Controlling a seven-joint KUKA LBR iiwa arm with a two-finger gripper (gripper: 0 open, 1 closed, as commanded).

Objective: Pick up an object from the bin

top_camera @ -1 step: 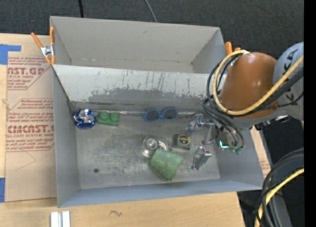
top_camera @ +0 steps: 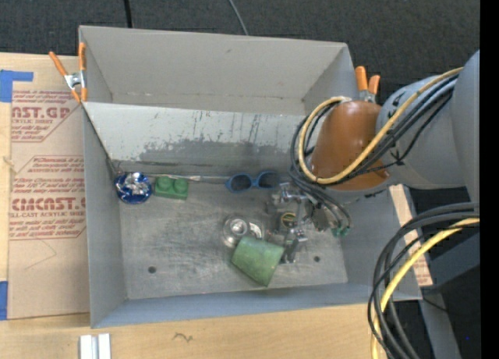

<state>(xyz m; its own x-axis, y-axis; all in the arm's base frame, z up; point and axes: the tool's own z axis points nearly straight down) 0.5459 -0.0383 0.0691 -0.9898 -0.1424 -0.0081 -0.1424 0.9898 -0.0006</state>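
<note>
My gripper hangs low over the bin's right part, near the floor. Just below and to its left lies a pale green cup-shaped thing on its side, its right end close to the gripper's lower tip. A small clear and silvery round thing rests left of the gripper, touching the green cup's top. A blue pair of rings lies against the back wall, up and left of the gripper.
At the back left of the floor sit a green brick and a blue and white ball. The arm with its orange cover and cables overhangs the bin's right wall.
</note>
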